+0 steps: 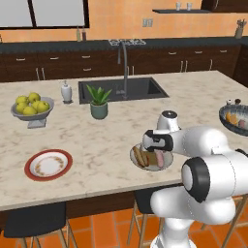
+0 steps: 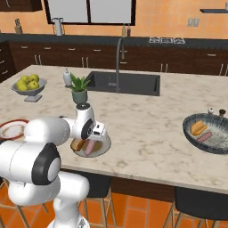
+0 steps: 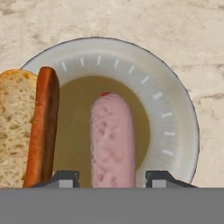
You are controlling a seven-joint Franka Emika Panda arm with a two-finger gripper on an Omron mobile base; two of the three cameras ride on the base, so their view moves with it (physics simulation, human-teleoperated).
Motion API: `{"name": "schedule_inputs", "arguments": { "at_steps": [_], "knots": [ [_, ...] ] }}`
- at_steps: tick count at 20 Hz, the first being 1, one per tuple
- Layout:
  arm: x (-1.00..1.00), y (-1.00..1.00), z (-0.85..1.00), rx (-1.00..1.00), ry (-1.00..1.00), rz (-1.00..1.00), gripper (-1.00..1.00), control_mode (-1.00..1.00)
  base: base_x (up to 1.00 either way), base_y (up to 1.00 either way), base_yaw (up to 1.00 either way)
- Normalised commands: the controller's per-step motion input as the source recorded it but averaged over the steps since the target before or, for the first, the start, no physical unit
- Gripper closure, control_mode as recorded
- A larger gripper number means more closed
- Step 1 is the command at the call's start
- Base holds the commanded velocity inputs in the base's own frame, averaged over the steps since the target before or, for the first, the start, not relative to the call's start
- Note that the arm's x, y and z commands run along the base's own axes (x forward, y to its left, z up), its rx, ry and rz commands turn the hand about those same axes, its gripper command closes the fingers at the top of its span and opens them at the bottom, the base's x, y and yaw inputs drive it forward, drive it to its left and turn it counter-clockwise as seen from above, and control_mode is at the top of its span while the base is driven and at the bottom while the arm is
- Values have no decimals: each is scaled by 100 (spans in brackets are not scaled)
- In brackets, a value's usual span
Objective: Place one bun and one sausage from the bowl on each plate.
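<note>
Grey-beige plate point(image 3: 175, 113) at the near edge of the bench point(image 1: 111, 140), bearing a bun point(image 3: 17, 127) and a pink sausage point(image 3: 113, 140) side by side; the gripper point(image 3: 113, 178) hangs just above, jaws apart with one tip on each side of the sausage, whether touching it cannot be told. Dark bowl point(image 2: 222, 147) far to the right holding another bun point(image 2: 198, 128) and sausage point(image 2: 204, 137); red-rimmed plate point(image 1: 48, 164) to the left near the front edge. Beyond: pedestal bowl of apples point(image 1: 32, 107), potted plant point(image 1: 99, 101), sink point(image 1: 140, 87).
</note>
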Motion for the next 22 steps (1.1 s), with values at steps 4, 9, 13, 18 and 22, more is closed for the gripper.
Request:
{"name": "schedule_inputs", "arguments": {
  "at_steps": [4,9,13,18,22],
  "knots": [
    [12,-7,24,0,0,0,-100,-100,0,0,0],
    [-57,-1,76,0,-1,0,-100,-100,0,0,0],
    [-99,6,79,-1,-2,0,-100,-100,0,0,0],
    [-91,16,77,-1,0,-6,-100,-100,0,0,0],
    [-99,-4,46,0,-2,0,-100,-100,0,0,0]
  ]
}}
